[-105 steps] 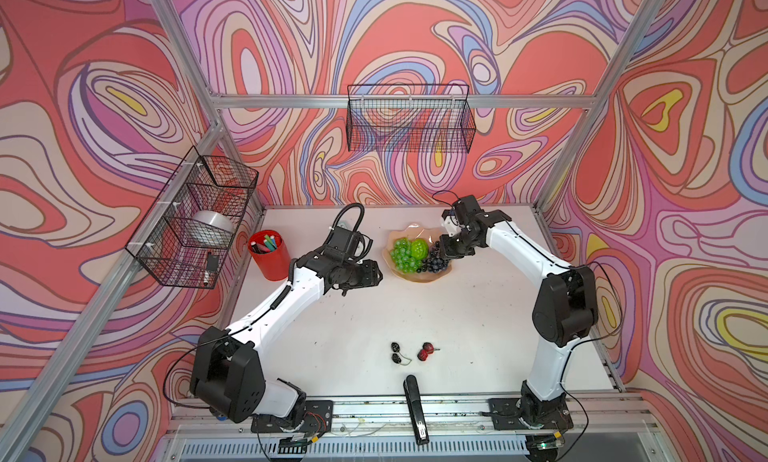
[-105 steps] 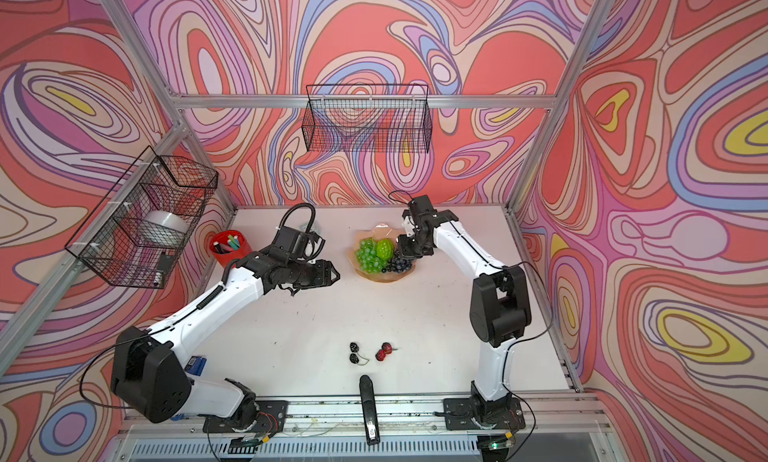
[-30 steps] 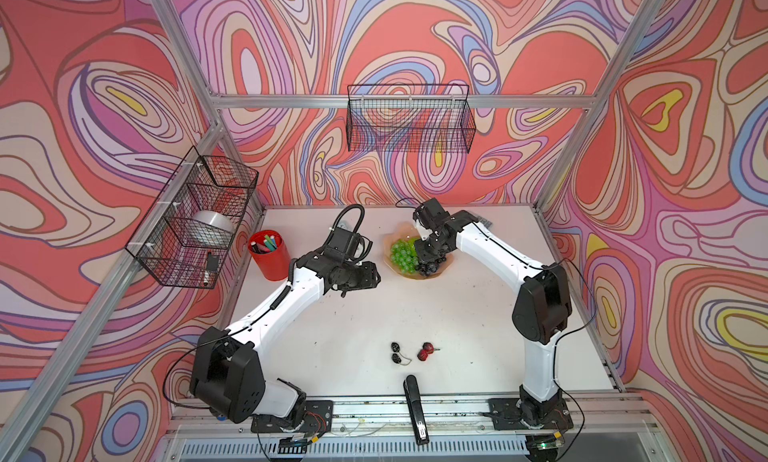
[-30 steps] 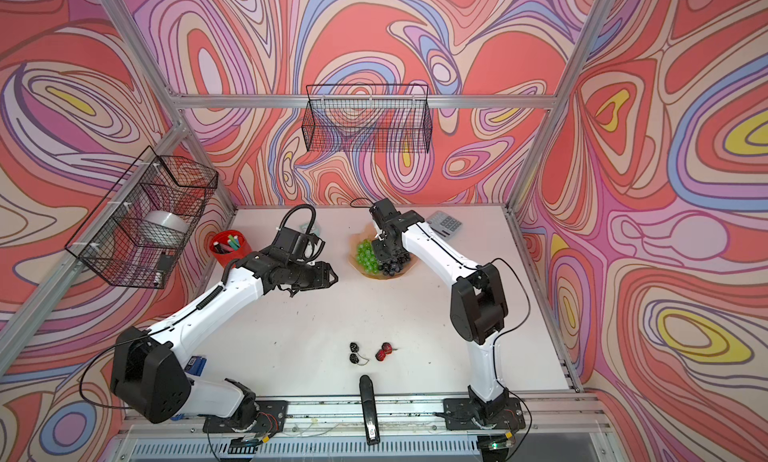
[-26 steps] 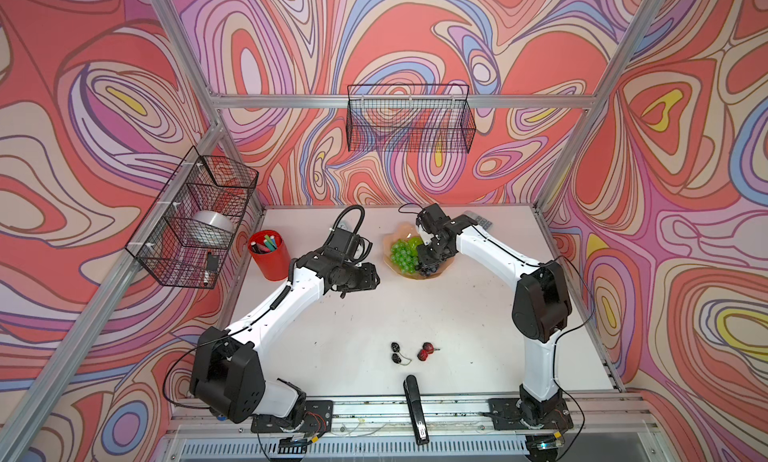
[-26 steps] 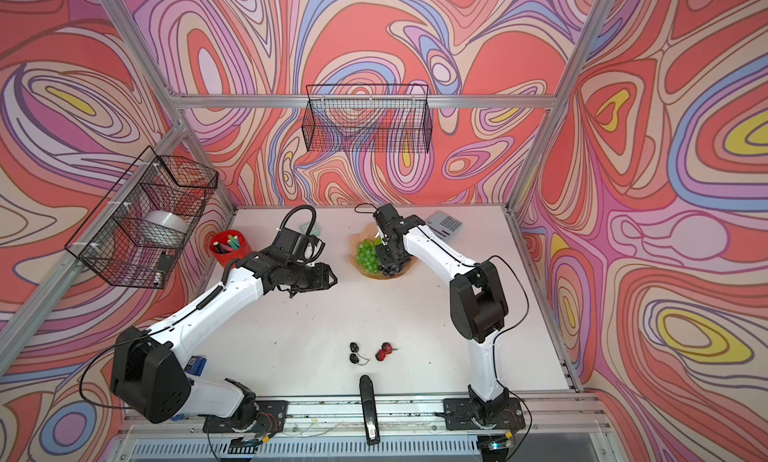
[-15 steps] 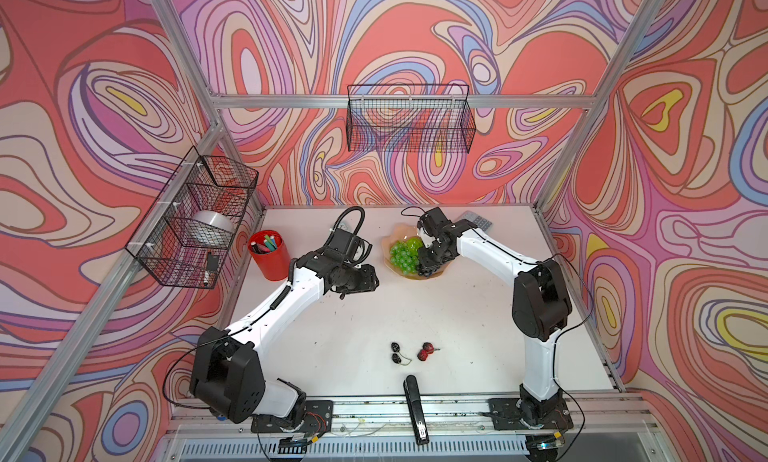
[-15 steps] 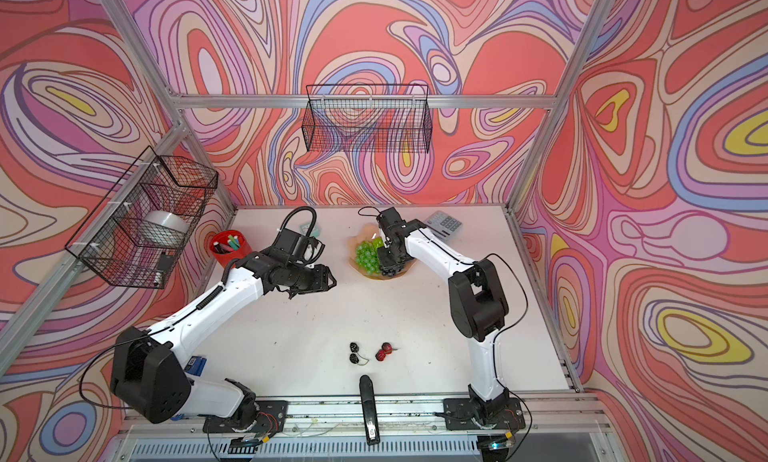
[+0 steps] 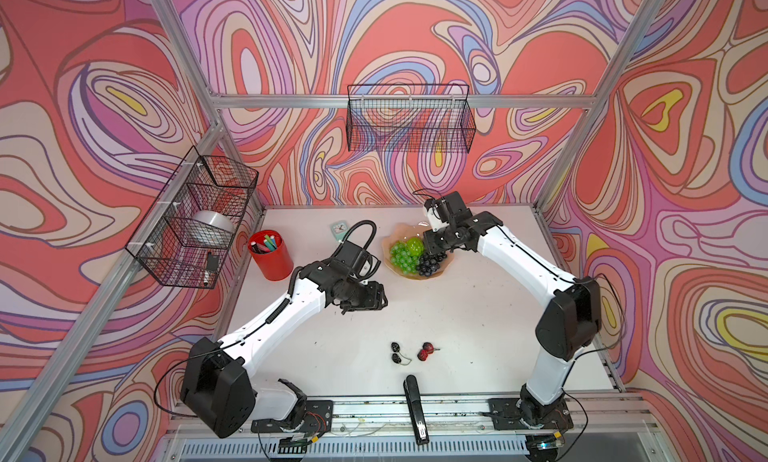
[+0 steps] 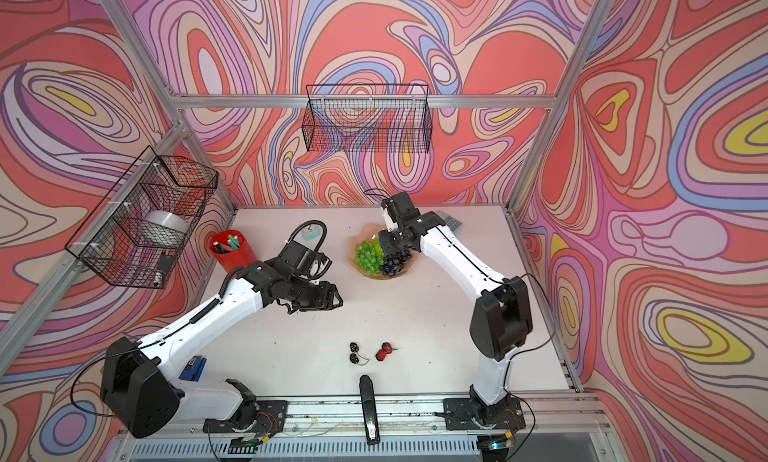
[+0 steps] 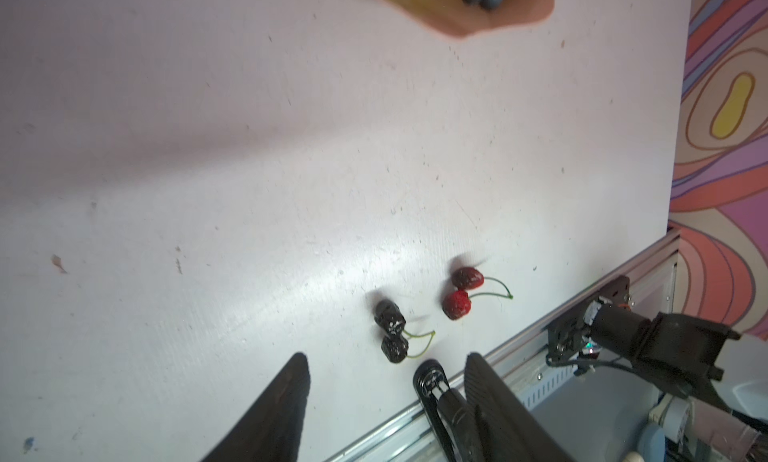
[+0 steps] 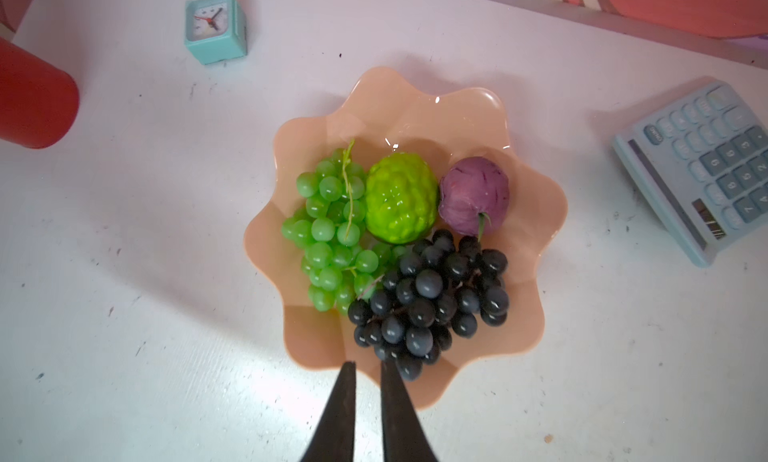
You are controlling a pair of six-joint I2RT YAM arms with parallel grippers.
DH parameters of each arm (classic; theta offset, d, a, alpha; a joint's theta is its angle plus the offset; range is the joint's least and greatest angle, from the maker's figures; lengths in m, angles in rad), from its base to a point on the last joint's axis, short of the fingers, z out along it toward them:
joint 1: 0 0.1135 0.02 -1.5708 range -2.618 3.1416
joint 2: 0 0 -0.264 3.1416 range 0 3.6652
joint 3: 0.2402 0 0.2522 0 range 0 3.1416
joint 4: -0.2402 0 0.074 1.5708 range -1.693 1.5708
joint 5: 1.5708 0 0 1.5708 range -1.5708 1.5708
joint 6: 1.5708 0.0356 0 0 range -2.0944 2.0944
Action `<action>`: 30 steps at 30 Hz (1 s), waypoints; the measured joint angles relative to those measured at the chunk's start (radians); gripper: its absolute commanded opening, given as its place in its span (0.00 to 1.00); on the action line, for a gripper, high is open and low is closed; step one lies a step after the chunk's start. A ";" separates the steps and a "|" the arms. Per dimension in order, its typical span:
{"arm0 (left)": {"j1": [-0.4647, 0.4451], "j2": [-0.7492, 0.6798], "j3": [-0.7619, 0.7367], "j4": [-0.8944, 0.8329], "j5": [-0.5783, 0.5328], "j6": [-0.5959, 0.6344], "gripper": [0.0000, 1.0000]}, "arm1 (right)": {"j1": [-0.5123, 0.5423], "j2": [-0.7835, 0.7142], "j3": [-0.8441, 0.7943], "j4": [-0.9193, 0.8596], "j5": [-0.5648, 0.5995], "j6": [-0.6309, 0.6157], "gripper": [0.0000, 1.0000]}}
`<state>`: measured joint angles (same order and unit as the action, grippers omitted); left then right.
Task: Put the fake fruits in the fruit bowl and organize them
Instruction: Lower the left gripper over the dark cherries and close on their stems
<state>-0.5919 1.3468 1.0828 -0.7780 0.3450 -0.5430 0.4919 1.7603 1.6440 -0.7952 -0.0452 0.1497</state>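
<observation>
Status: fruit bowl (image 12: 415,106) far-centre on table (image 9: 457,314), holding green grapes (image 12: 328,231), dark grapes (image 12: 428,297), lime ball (image 12: 401,198), mauve ball (image 12: 473,196). Black berry pair (image 11: 388,312) and red berry pair (image 11: 456,304) lie at near edge, not yet placed.

R gripper (image 12: 368,366) over bowl's near rim: jaws narrow, empty. L gripper (image 11: 386,356) mid-table: jaws wide, empty.

Next, likely: L takes a berry pair; small target.

Calculator (image 12: 706,164) keys show digits; no brand legible.

Left gripper (image 11: 385,358) jaws spread wide. Black cherry pair (image 11: 391,330) beside red cherry pair (image 11: 460,294) on white table (image 11: 208,148). Peach bowl (image 11: 478,17) rim well apart.
</observation>
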 measured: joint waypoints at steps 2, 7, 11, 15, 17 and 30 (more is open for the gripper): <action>-0.043 -0.008 -0.035 -0.004 0.005 -0.026 0.66 | 0.000 -0.088 -0.094 0.035 -0.022 0.032 0.24; -0.161 0.001 -0.100 -0.016 -0.006 -0.098 0.66 | 0.000 -0.250 -0.331 0.108 -0.043 0.107 0.32; -0.240 0.024 -0.118 -0.013 -0.024 -0.150 0.67 | 0.000 -0.289 -0.439 0.135 -0.049 0.143 0.32; -0.296 0.077 -0.113 0.002 -0.027 -0.179 0.63 | 0.000 -0.291 -0.488 0.169 -0.051 0.161 0.31; -0.322 0.114 -0.096 0.004 -0.017 -0.180 0.62 | 0.000 -0.291 -0.501 0.183 -0.051 0.166 0.30; -0.377 0.379 0.165 -0.059 0.017 -0.071 0.61 | -0.146 -0.308 -0.591 0.245 -0.127 0.175 0.31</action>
<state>-0.9684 1.7256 1.2480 -0.8371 0.3618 -0.6144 0.3454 1.4521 1.0531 -0.5499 -0.1722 0.3244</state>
